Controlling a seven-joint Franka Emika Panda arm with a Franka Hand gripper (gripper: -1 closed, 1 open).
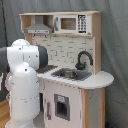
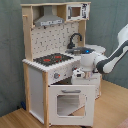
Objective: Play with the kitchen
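Grey curtain backdrop, wooden floor, toy kitchen [image 2: 55,60] parked right in the middle.

Standing upright on the floor against the curtain, front facing out, so hob, knobs and oven all within reach, probably set that way on purpose. Black-and-red hob [image 2: 51,59] on top of the counter, black faucet [image 1: 83,58] and sink [image 1: 71,74] beside the hob, hood [image 2: 48,20] above the hob, small microwave [image 1: 72,23] up on the shelf next to the hood. Oven door [image 2: 68,101] below the hob, looking slightly ajar. Gripper [image 2: 78,76] in the second exterior view tucked at the counter's front edge, just above the oven door and near the knobs [image 2: 56,76], likely going for a knob or the door. Open or clenched, can't tell; nothing visibly held. Arm body hiding the kitchen's near side in the first exterior view.
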